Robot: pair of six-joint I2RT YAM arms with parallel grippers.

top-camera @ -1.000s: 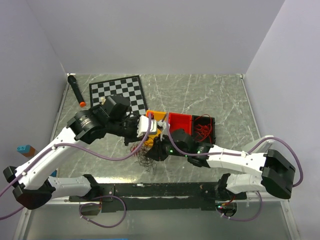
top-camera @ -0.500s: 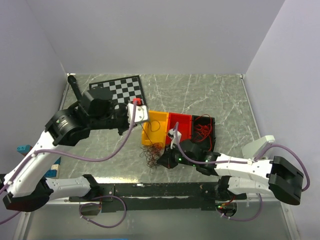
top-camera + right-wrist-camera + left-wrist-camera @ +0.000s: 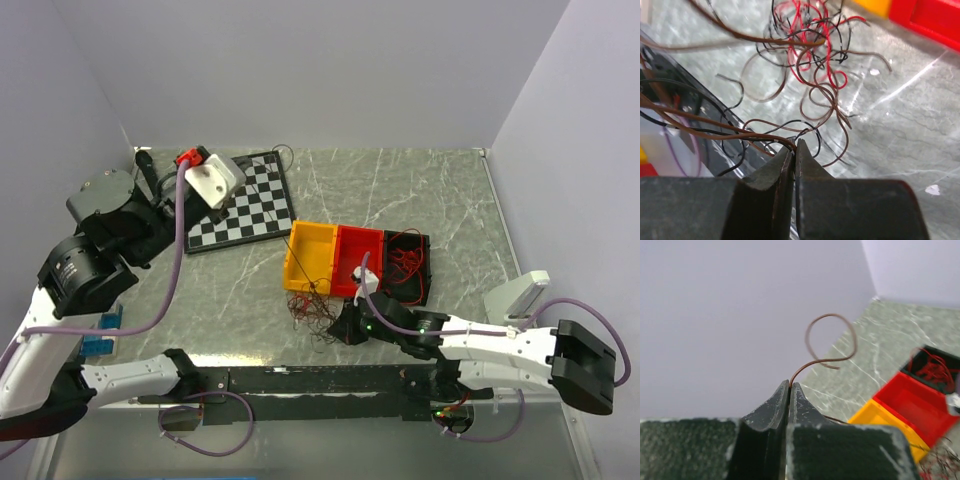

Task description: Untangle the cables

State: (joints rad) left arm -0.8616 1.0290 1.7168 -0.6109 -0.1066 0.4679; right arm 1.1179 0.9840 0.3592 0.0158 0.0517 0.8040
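Two grips: left fingers [image 3: 767, 412] pinch brown wire [image 3: 830, 315]; right fingers [image 3: 767, 175] apparently clamp tangled cables [image 3: 306, 308] beside yellow bin [image 3: 318, 245].

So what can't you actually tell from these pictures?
- Left wrist view: the brown wire pinched in the left jaws passes behind them; from above it is too thin to trace through the tangle.
- Right wrist view: the right jaws' tips hide how many brown strands they clamp.
- Top view: the right arm largely covers its own jaws.
- Top view: the left arm hides most of a blue object.
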